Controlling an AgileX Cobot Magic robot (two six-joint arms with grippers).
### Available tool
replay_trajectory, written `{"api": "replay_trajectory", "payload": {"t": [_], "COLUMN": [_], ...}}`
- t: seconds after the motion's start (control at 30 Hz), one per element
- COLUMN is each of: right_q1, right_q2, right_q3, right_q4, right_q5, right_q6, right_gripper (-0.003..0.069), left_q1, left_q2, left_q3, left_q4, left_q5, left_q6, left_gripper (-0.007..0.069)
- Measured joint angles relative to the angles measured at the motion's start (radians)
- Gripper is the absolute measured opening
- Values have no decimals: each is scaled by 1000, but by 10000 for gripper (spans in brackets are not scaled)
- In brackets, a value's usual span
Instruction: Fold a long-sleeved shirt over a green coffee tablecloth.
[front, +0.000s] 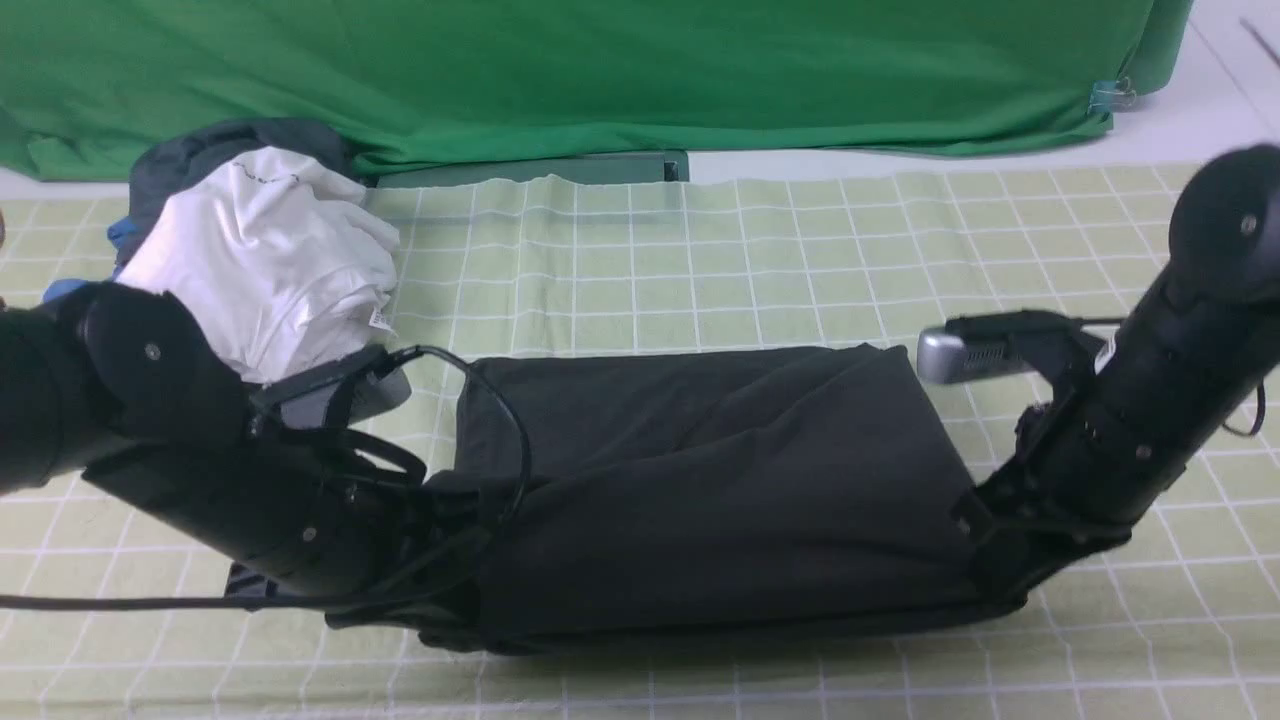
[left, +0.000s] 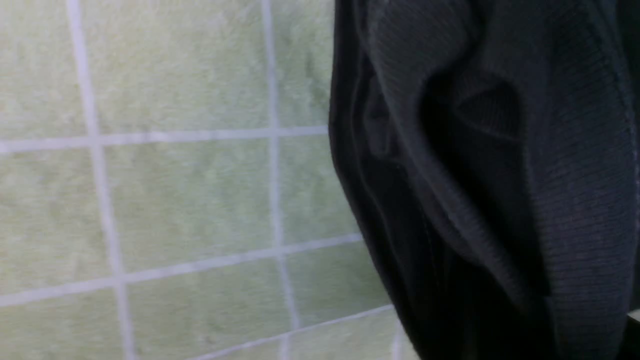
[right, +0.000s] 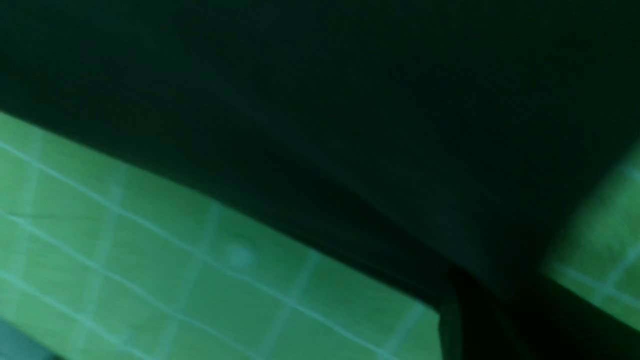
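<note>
Your black long-sleeved shirt (front: 720, 500) partly folded over the green tablecloth (front: 780, 250), left gripper (front: 450, 630) and right gripper (front: 1000, 595) at its near corners, whether clamped or apart you can't tell

A green tablecloth (front: 790, 260) carries the black shirt (front: 800, 500) and a garment heap (front: 265, 250).

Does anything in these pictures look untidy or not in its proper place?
Yes. On the far left of the checked tablecloth, a white garment lies crumpled in a heap with a dark one, not folded. The black shirt also has slanting creases, likely from the folding.
</note>
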Motion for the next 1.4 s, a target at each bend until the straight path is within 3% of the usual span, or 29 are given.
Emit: {"api": "replay_trajectory", "payload": {"t": [0.07, 0.13, 0.17, 0.23, 0.3, 0.37, 0.4, 0.47, 0.6, 0.73, 0.83, 0.97, 1.03, 1.27, 1.4], "right_q1": [1, 4, 4, 8, 8, 8, 8, 8, 8, 8, 8, 8, 8, 8, 8], "right_q2": [0, -1, -2, -9, -21, -37, -71, -121, -279, -454, -657, -896, -988, -1391, -1551], "right_q3": [16, 18, 18, 18, 18, 18, 18, 18, 18, 18, 19, 26, 44, 301, 484], "right_q4": [-45, -69, -70, -73, -76, -79, -82, -93, -133, -171, -179, -182, -182, -182, -184], "right_q5": [-7, -16, -18, -18, -17, -17, -17, -18, -17, -43, -127, -278, -340, -657, -796], "right_q6": [0, 0, 0, -3, -5, -5, -5, -5, -2, 2, 2, 19, 25, 25, 26], "right_gripper": [176, 278, 288, 396, 428, 425, 386, 317, 174, 123, 113, 113, 108, 7, 0], "left_q1": [2, 3, 3, 3, 4, 4, 4, 4, 4, 4, 4, 4, 4, 4, 4], "left_q2": [0, 0, -1, 0, -1, -1, -1, -1, -3, -32, -117, -298, -374, -791, -988], "left_q3": [13, 16, 16, 16, 16, 16, 12, -4, -52, -81, -82, -80, -76, -16, 48], "left_q4": [11, 10, 10, 7, 8, 10, 24, 50, 90, 106, 159, 229, 236, 255, 285], "left_q5": [-3, -3, -3, 9, 24, 37, 66, 103, 187, 239, 267, 276, 269, 154, 73], "left_q6": [16, 29, 29, 29, 29, 29, 29, 27, -9, -27, -53, -60, -60, -60, -60], "left_gripper": [59, 89, 89, 161, 260, 321, 411, 496, 572, 535, 393, 102, 51, 8, 8]}}
